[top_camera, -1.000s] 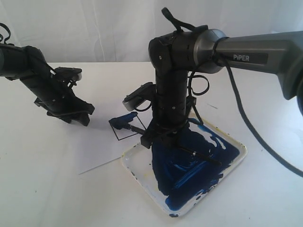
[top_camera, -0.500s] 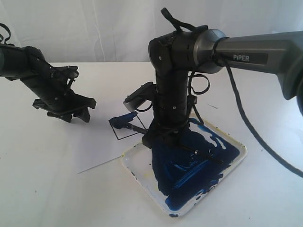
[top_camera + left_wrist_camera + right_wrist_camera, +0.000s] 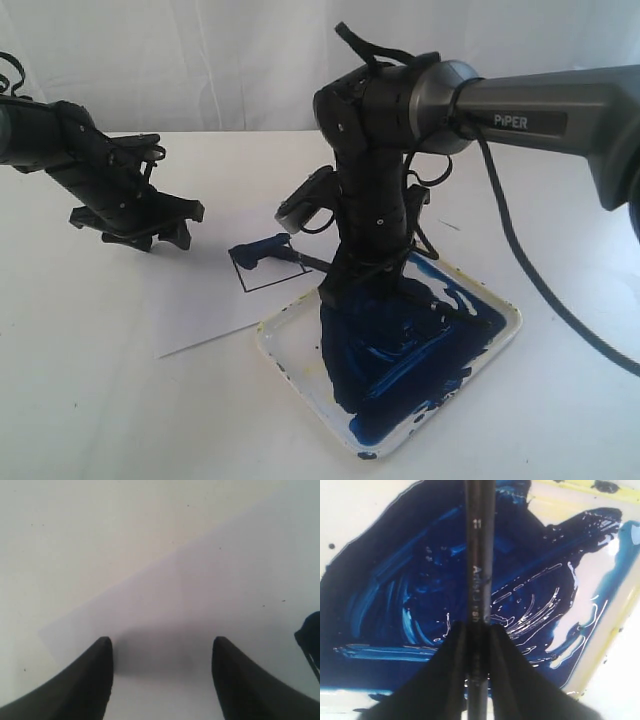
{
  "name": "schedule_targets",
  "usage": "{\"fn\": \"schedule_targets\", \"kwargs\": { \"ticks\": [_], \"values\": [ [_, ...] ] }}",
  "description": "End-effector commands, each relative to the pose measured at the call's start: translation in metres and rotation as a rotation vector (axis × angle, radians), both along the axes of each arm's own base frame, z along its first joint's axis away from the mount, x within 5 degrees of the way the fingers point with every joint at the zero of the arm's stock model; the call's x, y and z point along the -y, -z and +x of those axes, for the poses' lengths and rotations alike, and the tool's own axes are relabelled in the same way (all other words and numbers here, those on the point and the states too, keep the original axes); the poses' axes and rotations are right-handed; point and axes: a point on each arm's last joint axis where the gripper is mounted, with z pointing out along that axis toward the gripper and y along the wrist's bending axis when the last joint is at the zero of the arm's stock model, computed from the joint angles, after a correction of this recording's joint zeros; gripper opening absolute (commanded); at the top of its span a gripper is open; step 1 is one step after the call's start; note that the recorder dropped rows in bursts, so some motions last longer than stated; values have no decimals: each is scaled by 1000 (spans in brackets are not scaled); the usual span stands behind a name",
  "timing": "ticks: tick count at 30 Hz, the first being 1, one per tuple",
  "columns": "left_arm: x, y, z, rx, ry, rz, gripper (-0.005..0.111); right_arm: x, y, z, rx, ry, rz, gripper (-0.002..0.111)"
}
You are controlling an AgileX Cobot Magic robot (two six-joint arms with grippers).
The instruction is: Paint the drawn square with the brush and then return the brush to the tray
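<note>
Right gripper clamps thin black brush | left gripper spread | glossy blue-smeared tray

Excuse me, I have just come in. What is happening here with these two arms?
The right gripper is shut on the brush, holding its handle above the paint-smeared tray. The brush tip is at one corner of the drawn square on the paper, where there is some blue paint; most of the square is blank. The left gripper is open above the paper and holds nothing.
</note>
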Motion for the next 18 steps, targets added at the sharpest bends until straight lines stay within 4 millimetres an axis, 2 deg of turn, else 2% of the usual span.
{"fn": "schedule_targets", "kwargs": {
  "ticks": [1,7,10,14,18],
  "values": [
    [0,0,0,2,-11,-6,62,2,-12,-1,18,-39,5,0],
    [-1,-2,-1,3,-8,-4,62,1,-38,-3,55,-166,45,0],
    [-1,-1,-2,-6,4,11,62,3,-50,3,99,-192,44,0],
    [-2,-1,-2,-8,11,20,62,12,-53,10,123,-330,-35,0],
    [-2,-1,-2,-7,12,22,62,12,-53,10,99,-509,-65,0]
  ]
}}
